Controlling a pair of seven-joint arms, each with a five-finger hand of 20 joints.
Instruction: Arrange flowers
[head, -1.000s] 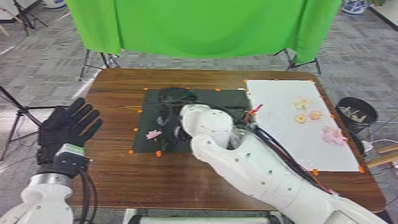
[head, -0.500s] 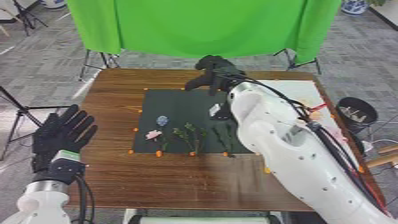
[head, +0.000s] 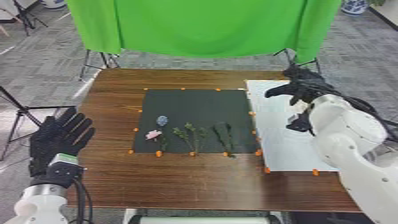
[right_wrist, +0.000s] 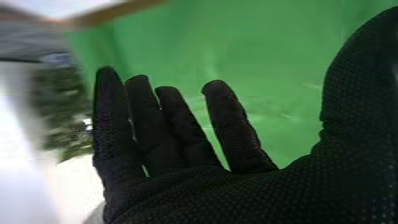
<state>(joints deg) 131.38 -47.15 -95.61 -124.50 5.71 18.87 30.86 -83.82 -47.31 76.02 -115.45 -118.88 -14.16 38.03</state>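
Right hand (head: 309, 89), empty, fingers straight and apart, is closer than left hand (head: 59, 137) to the dark sprig (head: 223, 131), lying left and short of those fingers, pointing towards the table's (head: 120, 187) near edge.

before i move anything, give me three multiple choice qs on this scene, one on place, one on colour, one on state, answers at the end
1. Where is the flat white rectangular sheet?
a) left of the dark rectangular mat
b) on top of it
c) right of it

2. What colour is the flower head just beyond the small pink flower?
a) pale blue
b) yellow
c) red

3. How are the black-gloved left hand's fingers?
a) curled in a fist
b) straight and spread
c) pinching a stem

1 c: the sheet lies along the mat's right side.
2 a: its petals look bluish.
3 b: gaps show between its extended fingers.
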